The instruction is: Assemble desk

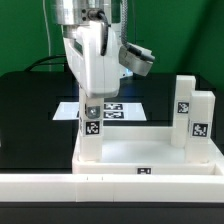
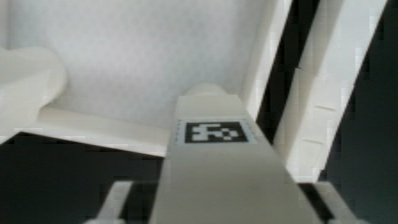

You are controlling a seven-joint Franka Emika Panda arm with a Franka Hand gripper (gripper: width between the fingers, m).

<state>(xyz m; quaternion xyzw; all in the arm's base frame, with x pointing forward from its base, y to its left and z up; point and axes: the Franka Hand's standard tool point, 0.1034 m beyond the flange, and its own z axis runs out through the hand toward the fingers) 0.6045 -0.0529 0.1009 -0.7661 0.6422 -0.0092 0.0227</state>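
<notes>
The desk top (image 1: pixel 150 150) lies flat on the table as a white tray. Two white legs (image 1: pixel 185 105) (image 1: pixel 201 122) with tags stand upright at its corners on the exterior view's right. A third leg (image 1: pixel 91 135) stands upright on the near corner at the exterior view's left. My gripper (image 1: pixel 90 108) comes down from above and is shut on that leg's upper part. In the wrist view the held leg (image 2: pixel 217 150) runs out between my two fingers (image 2: pixel 121 205), its tag facing the camera. Its far end points at the white desk top (image 2: pixel 143 45). The seat of the leg in its socket is hidden.
The marker board (image 1: pixel 112 108) lies on the black table behind the desk top. A long white border wall (image 1: pixel 110 186) runs along the front edge. A green backdrop and cables are behind the arm.
</notes>
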